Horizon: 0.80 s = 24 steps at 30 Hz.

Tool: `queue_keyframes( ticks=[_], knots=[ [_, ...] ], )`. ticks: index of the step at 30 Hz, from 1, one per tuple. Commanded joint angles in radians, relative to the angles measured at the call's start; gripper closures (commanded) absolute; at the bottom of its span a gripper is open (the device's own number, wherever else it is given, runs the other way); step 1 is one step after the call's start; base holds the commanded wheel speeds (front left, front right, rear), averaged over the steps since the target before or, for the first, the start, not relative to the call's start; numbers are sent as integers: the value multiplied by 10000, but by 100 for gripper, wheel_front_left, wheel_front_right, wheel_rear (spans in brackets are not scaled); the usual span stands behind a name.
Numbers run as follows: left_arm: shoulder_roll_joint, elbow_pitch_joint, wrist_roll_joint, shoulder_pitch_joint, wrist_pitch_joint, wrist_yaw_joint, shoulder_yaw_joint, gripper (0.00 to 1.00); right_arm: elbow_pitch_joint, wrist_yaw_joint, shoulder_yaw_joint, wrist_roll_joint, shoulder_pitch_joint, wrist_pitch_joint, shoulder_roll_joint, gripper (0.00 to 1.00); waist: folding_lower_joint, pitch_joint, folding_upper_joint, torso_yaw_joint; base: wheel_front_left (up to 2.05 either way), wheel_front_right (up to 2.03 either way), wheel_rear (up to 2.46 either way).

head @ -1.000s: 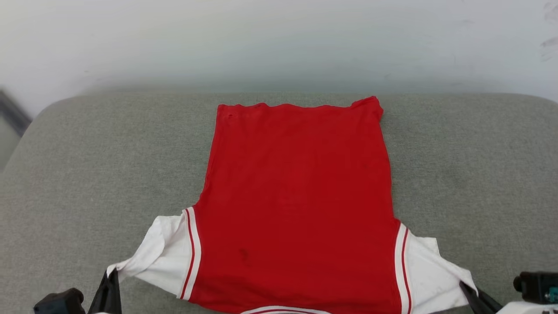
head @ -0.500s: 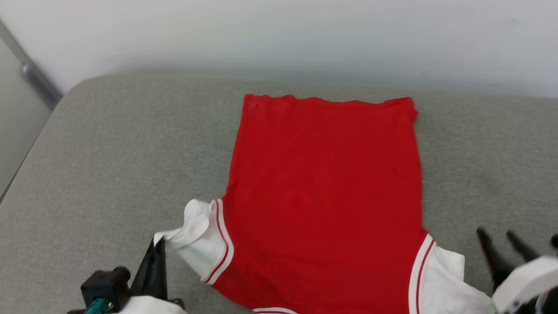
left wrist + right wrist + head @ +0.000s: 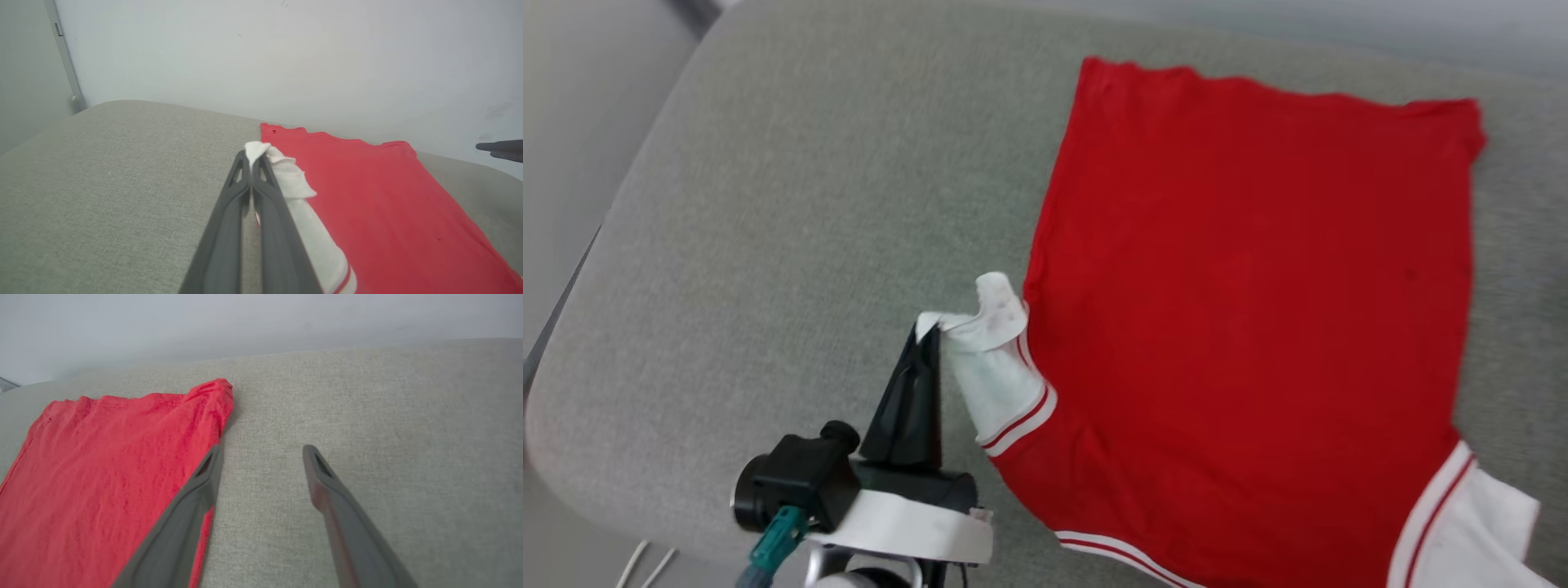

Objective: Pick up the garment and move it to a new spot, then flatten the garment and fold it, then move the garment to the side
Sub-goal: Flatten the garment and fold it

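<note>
The garment (image 3: pixel 1241 310) lies spread flat on the grey cushion (image 3: pixel 792 204), plain red side up, hem at the far end. Its left white sleeve (image 3: pixel 992 367) is lifted and bunched, pinched at its tip by my left gripper (image 3: pixel 929 331), which is shut on it. The left wrist view shows the same: left gripper (image 3: pixel 252 157) closed on the white sleeve (image 3: pixel 294 192), red body (image 3: pixel 388 204) to the right. My right gripper (image 3: pixel 261 451) hangs open above the cushion beside the garment's far right corner (image 3: pixel 212 396), holding nothing. The right sleeve (image 3: pixel 1478 531) lies loose.
The cushion's rounded left edge (image 3: pixel 572 359) drops off to the floor. A pale wall (image 3: pixel 286 53) rises behind the cushion. Bare grey cushion (image 3: pixel 388 416) extends right of the garment. The right gripper's fingertips (image 3: pixel 498 149) show at the left wrist view's right edge.
The head camera has swung left and down. My right gripper let go of the right sleeve and opened. My left gripper carried the left sleeve inward toward the red body.
</note>
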Motion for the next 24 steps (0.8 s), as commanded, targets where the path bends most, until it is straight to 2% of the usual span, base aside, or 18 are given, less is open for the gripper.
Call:
queue_keyframes(
  ticks=[1, 6, 10, 14, 17, 18, 19, 24],
  knots=[
    [-141, 74, 25, -334, -182, -105, -112, 100, 306, -4, 85, -10, -678, 401, -259, 0, -2, 1095, -1, 943, 0, 0, 0],
    [-505, 367, -35, -880, -549, -379, -372, 100, 1025, -4, 555, -463, -2355, 1733, -620, 0, -2, 1912, -1, 1511, 0, 0, 0],
    [-671, 668, -153, -1162, -730, -514, -449, 100, 1396, -4, 633, -673, -3209, 2359, -629, 0, -2, 2405, -1, 1764, 0, 0, 0],
    [-821, 1008, -245, -1363, -888, -667, -515, 100, 1997, -4, 516, -1073, -3443, 2936, -576, 0, -2, 2642, -1, 1907, 0, 0, 0],
    [-863, 1251, -288, -1439, -955, -729, -494, 100, 2847, -11, 285, -1519, -3013, 4017, -319, 2, -2, 2617, -1, 1913, 0, 0, 0],
    [-876, 1319, -303, -1476, -962, -752, -501, 100, 3040, -11, 126, -1656, -2911, 4268, -243, 63, -2, 2586, -1, 1919, 0, 0, 0],
    [-886, 1382, -310, -1517, -984, -756, -505, 100, 3139, -13, -24, -1773, -2835, 4445, -166, 100, -2, 2536, -1, 1926, 0, 0, 0],
    [-870, 1702, -327, -1485, -1025, -779, -450, 100, 2710, -10, -288, -2333, -2930, 4310, -84, 100, -2, 2074, -1, 1813, 0, 0, 0]
  ],
)
